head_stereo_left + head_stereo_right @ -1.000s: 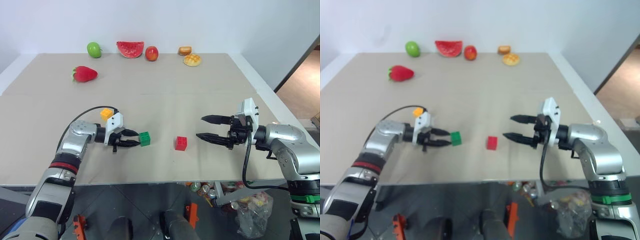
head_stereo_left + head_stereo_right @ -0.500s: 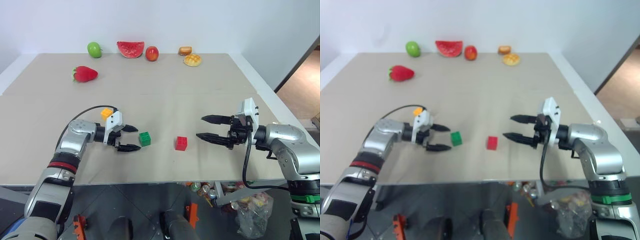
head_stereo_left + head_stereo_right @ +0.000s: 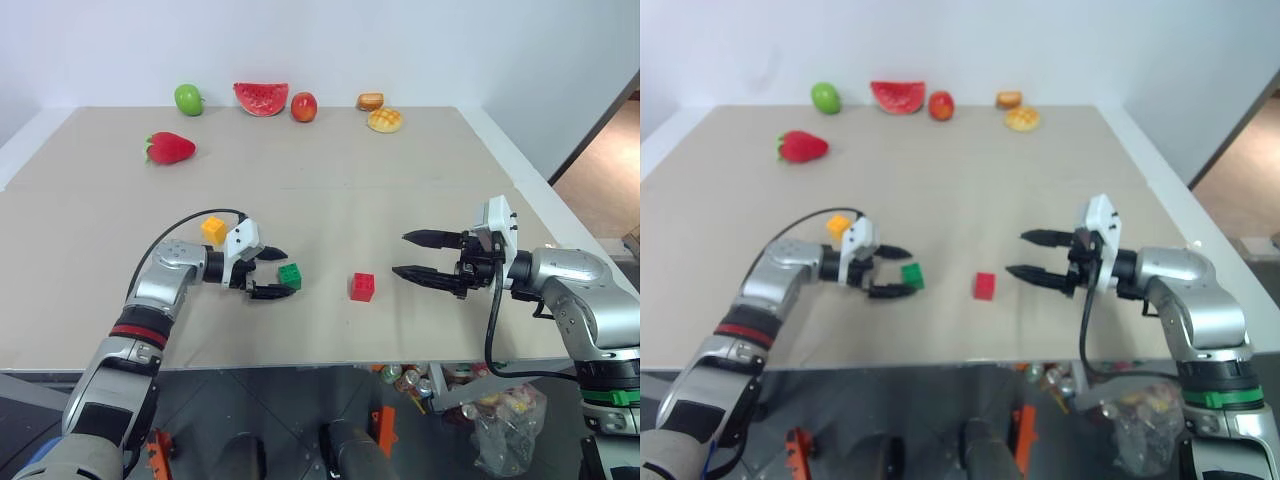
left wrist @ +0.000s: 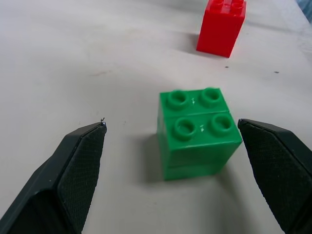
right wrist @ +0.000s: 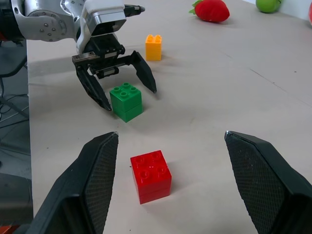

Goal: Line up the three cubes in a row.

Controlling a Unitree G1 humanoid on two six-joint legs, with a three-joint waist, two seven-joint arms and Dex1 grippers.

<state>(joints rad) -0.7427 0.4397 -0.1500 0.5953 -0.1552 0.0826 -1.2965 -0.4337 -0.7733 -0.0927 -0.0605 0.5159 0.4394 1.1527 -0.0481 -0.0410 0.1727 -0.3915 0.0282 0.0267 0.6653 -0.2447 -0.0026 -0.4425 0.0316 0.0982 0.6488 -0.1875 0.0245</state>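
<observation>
Left of centre on the tabletop (image 3: 400, 180), green cube (image 3: 290, 276) loose between spread fingers (image 3: 272, 292) of left gripper (image 3: 274, 273); right gripper (image 3: 412, 255), also open, beyond red cube (image 3: 362, 287).

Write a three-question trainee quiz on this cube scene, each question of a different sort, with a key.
1. True or false: the left gripper is clamped on the green cube.
2. Which cube lies nearest the right gripper? A) yellow-orange cube B) green cube C) red cube
3. Fill in: the toy strawberry lies on the table, far beyond the ____ arm.

Key
1. False: its fingers stand open on either side of the cube, clear of it.
2. C
3. left
</observation>
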